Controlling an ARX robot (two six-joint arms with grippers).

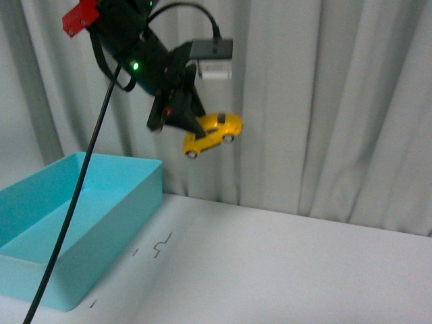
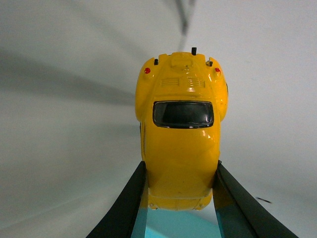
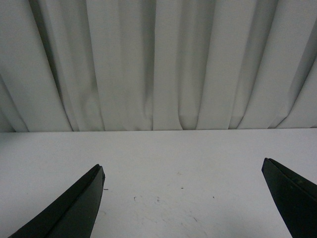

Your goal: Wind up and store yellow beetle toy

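Left pincer: closed on the yellow beetle toy and holding it in the air, clear of the worktop. The front view alone shows the height. The car hangs tilted against the grey curtain, above the worktop's far edge and just beyond the far right corner of the turquoise bin. That bin stands at the worktop's far left corner.

The left wrist view supplies the grip detail that the front view lacks. The two black fingers press on opposite flanks of the toy at the end nearer the wrist. The end bearing two red lamps and a dark window points away from the wrist. A turquoise patch shows between the fingers below the car. It is probably the bin, though the view is too tight to be sure.

Right pincer: seen only in the right wrist view. It is spread wide, with its black fingers at opposite sides of the picture. It holds nothing and touches nothing. Bare worktop lies under it and the curtain hangs behind.

A black cable hangs from the left arm across the bin in the front view.
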